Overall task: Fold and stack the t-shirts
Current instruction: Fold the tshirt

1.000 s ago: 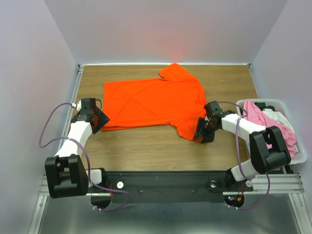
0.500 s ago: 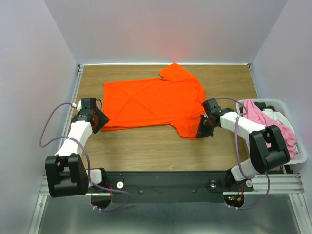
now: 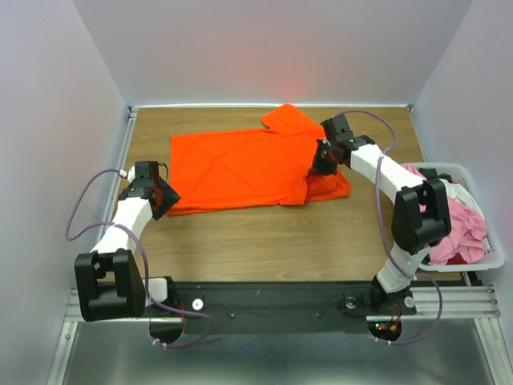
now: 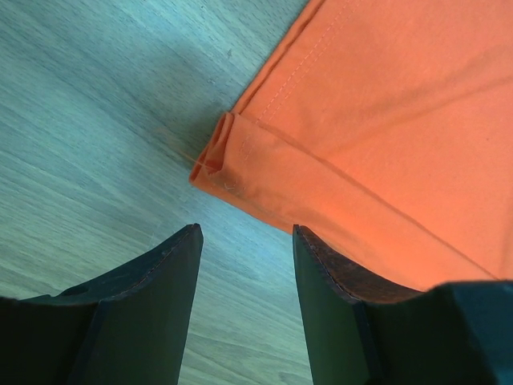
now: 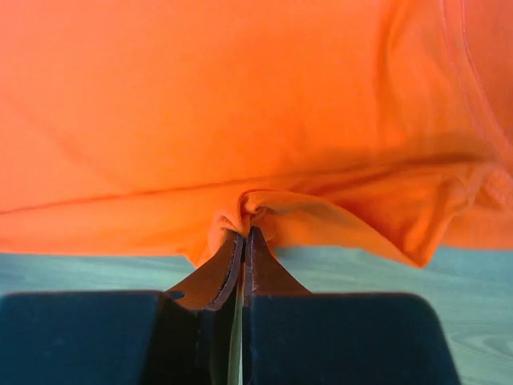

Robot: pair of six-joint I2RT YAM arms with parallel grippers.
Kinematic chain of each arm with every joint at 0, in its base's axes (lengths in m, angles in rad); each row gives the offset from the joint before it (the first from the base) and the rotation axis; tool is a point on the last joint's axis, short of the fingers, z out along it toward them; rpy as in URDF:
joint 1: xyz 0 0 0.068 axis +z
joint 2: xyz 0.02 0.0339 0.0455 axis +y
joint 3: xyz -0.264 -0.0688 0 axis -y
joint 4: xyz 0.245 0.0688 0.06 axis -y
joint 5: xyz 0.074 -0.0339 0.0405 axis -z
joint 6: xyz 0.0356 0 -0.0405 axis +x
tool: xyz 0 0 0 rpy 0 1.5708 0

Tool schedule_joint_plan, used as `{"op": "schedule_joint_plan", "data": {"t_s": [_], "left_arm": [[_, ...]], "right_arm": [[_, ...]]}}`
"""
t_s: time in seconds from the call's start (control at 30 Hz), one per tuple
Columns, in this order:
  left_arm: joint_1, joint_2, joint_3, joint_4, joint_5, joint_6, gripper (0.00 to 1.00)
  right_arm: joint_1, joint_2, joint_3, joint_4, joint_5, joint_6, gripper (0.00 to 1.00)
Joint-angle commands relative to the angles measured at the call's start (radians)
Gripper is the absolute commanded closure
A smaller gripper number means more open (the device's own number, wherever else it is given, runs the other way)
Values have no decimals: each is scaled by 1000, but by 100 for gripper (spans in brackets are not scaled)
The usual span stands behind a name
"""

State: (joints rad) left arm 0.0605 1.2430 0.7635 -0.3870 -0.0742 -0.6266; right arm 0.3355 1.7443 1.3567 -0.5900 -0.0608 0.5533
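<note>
Left claw (image 3: 166,200) (image 4: 244,241): is standing partly open, gripping nothing; it is hovering low over the wood at the table's left side, with the shirt's near left corner lying just ahead of its fingertips.
Left fingers (image 4: 172,273): are framing bare wood; the right-hand one is reaching the hem's edge, though whether it is touching cannot be told.
Table (image 3: 240,233): is carrying the shirt across its far half.
Orange shirt (image 3: 232,164) (image 4: 385,104) (image 5: 200,88): is lying spread sideways, hem toward the left and collar end toward the right; its near left corner is showing a small doubled-over fold.
Far sleeve (image 3: 284,120): is lying flat, pointing toward the back wall.
Near sleeve (image 3: 327,186): is being held up by the right claw and turned inward over the shirt.
Right claw (image 3: 321,160) (image 5: 243,241): is pinching a small pucker of orange cloth, jaws closed tight on it; it is sitting over the shirt's right part.
Bin (image 3: 490,261): is sitting at the table's right edge, apart from the orange shirt and partly hidden by the right arm.
Pink shirt (image 3: 458,228): is lying crumpled in the bin, with white cloth (image 3: 461,192) showing beside it.
</note>
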Motion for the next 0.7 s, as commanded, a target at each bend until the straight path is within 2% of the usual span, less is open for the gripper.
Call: {"op": "schedule_joint_plan", "data": {"t_s": [0.0, 0.17, 0.67], "left_arm": [[-4, -1, 23, 4, -7, 16, 40], [-4, 9, 25, 5, -10, 21, 40], [-4, 12, 22, 4, -4, 27, 39]], "right_arm": [[10, 60, 136, 10, 55, -41, 99], [10, 142, 249, 10, 114, -69, 99], [-1, 326, 404, 15, 185, -53, 99]]}}
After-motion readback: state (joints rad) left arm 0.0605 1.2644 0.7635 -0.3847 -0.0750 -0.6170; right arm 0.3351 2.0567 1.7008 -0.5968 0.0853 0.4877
